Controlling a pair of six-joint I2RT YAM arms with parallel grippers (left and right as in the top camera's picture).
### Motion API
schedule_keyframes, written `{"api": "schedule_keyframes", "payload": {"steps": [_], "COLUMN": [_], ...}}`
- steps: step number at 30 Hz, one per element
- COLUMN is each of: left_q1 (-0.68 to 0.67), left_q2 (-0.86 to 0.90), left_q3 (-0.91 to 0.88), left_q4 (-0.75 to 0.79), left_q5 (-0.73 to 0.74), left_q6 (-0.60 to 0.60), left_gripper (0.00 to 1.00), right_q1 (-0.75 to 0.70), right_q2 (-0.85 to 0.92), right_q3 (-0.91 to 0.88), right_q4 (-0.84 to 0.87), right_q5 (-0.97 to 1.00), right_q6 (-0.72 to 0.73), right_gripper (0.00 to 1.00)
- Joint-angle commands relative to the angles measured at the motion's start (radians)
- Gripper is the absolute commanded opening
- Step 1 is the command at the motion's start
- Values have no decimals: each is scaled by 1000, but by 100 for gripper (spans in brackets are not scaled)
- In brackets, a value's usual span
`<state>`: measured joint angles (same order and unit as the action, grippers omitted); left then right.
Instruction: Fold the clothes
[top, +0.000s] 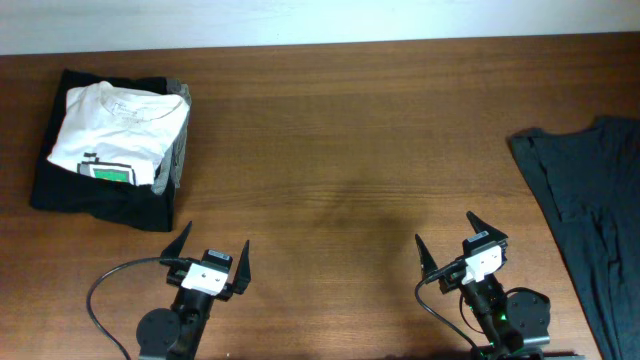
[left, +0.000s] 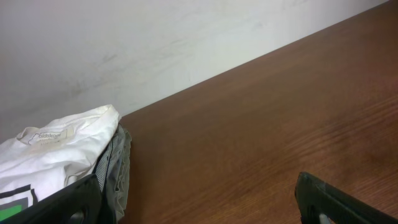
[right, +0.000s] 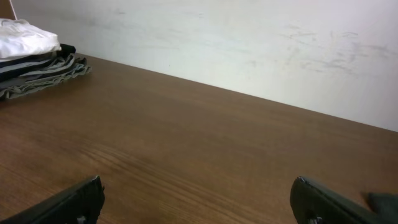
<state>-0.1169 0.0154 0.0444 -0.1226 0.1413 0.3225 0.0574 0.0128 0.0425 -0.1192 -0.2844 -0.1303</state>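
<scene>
Your dark T-shirt (top: 590, 215) is lying unfolded along the right edge of the counter (top: 350, 150). It is spreading from near the far right corner down towards the near edge, rumpled into long creases and running out of the overhead view on the right. Nothing is touching it.

Nearest to it, your right gripper (top: 443, 226) is hovering by the near edge, just left of the shirt and apart from it. Its jaws are standing wide apart and carrying nothing. In the right wrist view its fingers (right: 74, 200) are framing bare wood, with the pale wall (right: 249, 43) rising behind the far edge.

Further along the near edge, your left gripper (top: 216, 240) is sitting towards the near left corner. It too is gaping wide and gripping nothing, with a black cable (top: 110, 280) looping out beside its arm.

Over by the far left corner a folded stack is resting. The white tee (top: 120, 120) with a green print is lying on top, a striped grey piece (top: 178, 150) is peeking out at its right side, and a black garment (top: 95, 195) is sitting underneath. The left wrist camera is catching that stack low on its left, just beyond its own fingers (left: 65, 200).
</scene>
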Motion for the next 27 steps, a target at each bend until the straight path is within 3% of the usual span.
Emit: {"api": "schedule_keyframes", "payload": {"steps": [1, 25, 27], "left_q1": [-5, -5, -5], "left_q2": [-8, -8, -8], "left_q3": [-12, -12, -12], "left_q4": [6, 18, 18], "left_q5": [-8, -8, -4], "left_q6": [1, 1, 1], "left_gripper": [99, 99, 99], "right_q1": [-5, -5, -5], "right_q2": [-6, -6, -6], "right_q3": [-8, -8, -8], "right_q4": [0, -4, -3], "right_q5": [8, 49, 49], "right_q6": [9, 11, 75], "right_gripper": [99, 99, 99]}}
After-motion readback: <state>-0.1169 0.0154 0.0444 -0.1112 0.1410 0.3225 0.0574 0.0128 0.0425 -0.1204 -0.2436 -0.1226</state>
